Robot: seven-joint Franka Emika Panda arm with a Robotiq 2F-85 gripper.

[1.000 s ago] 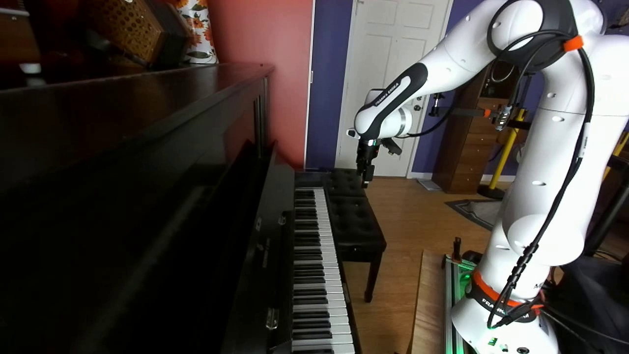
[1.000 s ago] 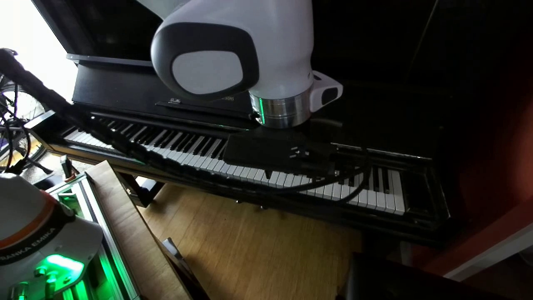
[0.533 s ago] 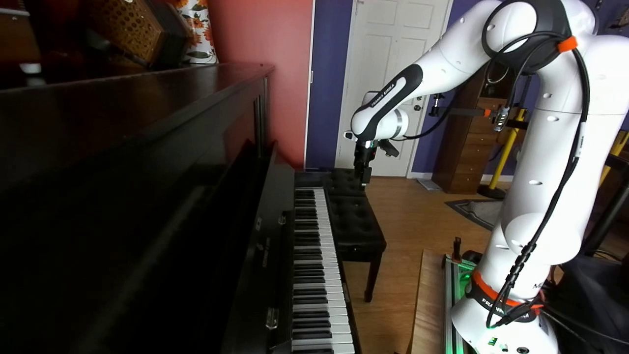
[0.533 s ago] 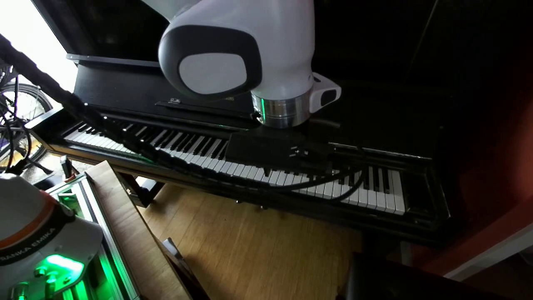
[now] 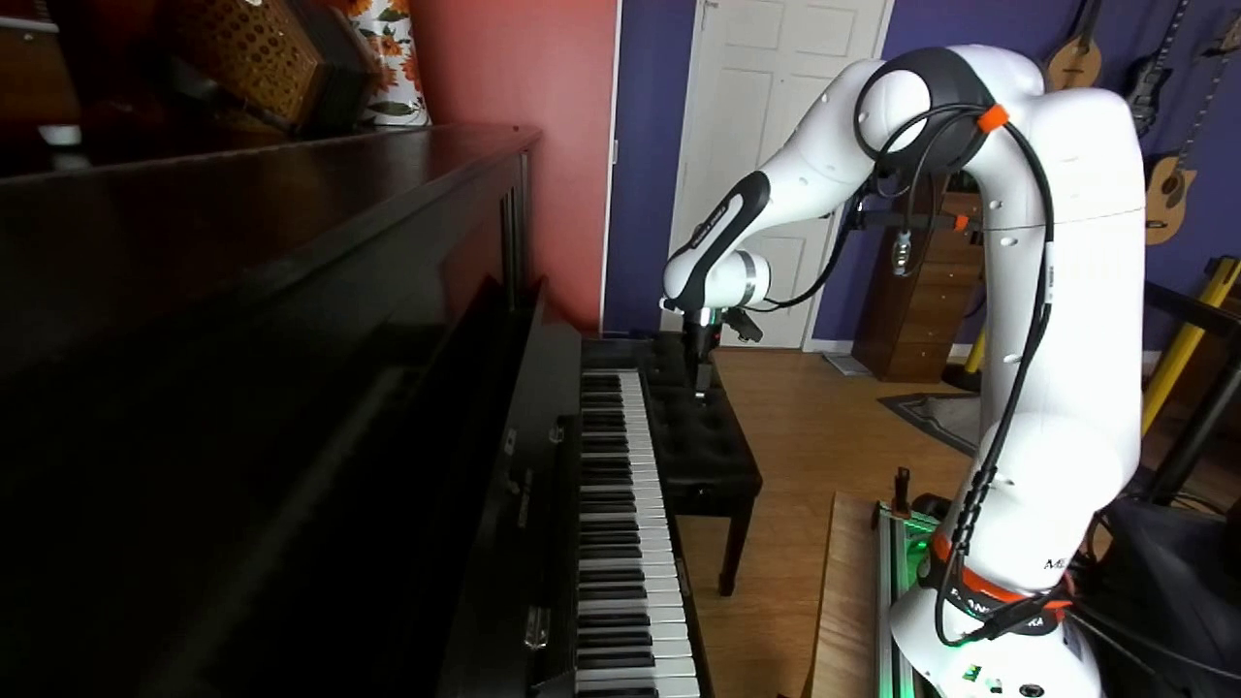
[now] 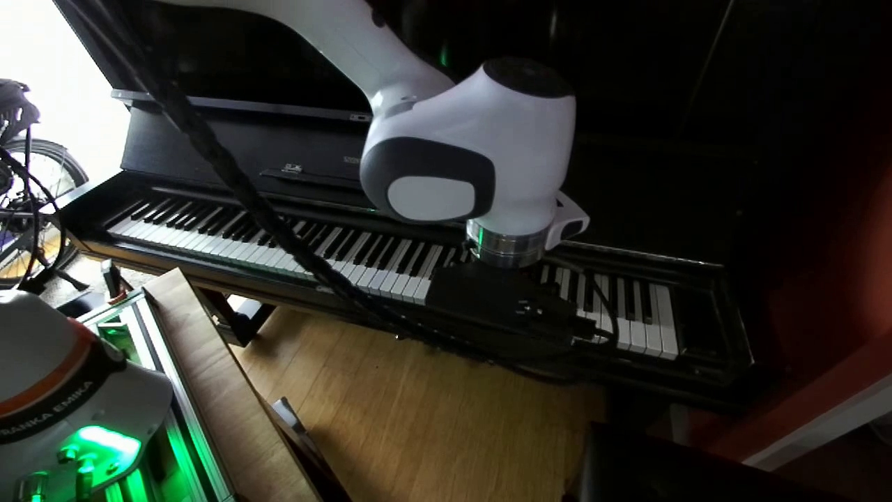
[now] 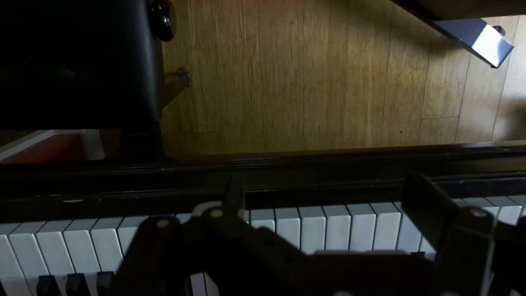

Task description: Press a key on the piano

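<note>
The glossy dark piano fills the left of an exterior view, with its row of white and black keys running away from the camera. The piano and its keys span the other exterior picture too. My gripper points down and appears above the front side of the keyboard, apart from the keys. In the wrist view my gripper is open and empty, its fingers wide apart. White keys show between and below them. The gripper body hides part of the keys.
A black padded bench stands beside the keyboard's far end; it also shows in the wrist view. A wooden board lies by the robot base. A black cable hangs along the arm. The piano's front rail borders the keys.
The arm has come down, bringing my gripper lower. It has shifted leftward in the view along the keyboard and rightward and down in the view facing the piano.
</note>
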